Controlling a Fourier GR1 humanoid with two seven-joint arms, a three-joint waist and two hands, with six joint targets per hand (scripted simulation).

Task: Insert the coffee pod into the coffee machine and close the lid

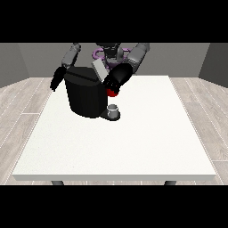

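The coffee machine (85, 94) is a big black block standing on the far left part of the white table (133, 147). Its grey lid (99, 70) stands up, tilted, so it is not closed yet. On the base at the near right of the machine sits a small grey thing (113, 110); I cannot tell if it is the pod or a cup.

The hand at the view's right (115, 81) is at the upper right side of the machine, just under the lid, touching or very near a red thing at the machine (112, 92). I cannot tell how its fingers lie. The hand at the view's left (56, 80) hangs beside the left side of the machine, and its fingers also cannot be read.

A coffee pod is probably light, small and stiff, with smooth sides, so it can slip. I judge it is best taken by its side wall, between thumb and fingers.
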